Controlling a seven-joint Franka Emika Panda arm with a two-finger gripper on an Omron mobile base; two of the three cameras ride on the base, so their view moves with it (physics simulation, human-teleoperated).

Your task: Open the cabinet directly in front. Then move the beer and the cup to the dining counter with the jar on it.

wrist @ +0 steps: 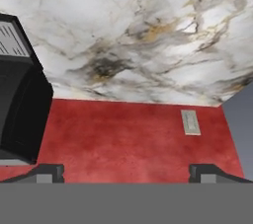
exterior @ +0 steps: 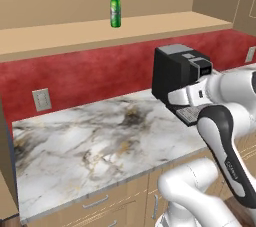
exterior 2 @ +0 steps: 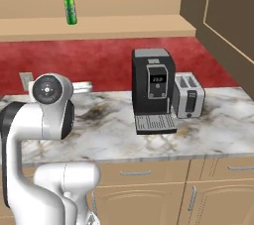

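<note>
From the left base view, the slim green glass bottle of beer [exterior: 115, 5] stands upright on a tan wooden shelf [exterior: 75, 33] above the red wall; its small label is too small to read. Below lies the white-grey marble worktop [exterior: 90, 146] with a black coffee machine [exterior: 172, 73] at its right end, partly behind the white arm. A grey wall socket [exterior: 42, 100] sits on the red wall.

From the right base view, the beer [exterior 2: 70, 4] is on the same shelf [exterior 2: 124, 26], well left of the coffee machine [exterior 2: 153, 83], whose small lit display cannot be read. A silver toaster [exterior 2: 188, 95] stands just beside the machine.

In the hand view, the gripper [wrist: 126, 173] has its two dark fingertips [wrist: 47, 172] spread wide apart with nothing between them. They face the red wall, the socket [wrist: 190, 122] and the marble worktop [wrist: 148, 30].
</note>
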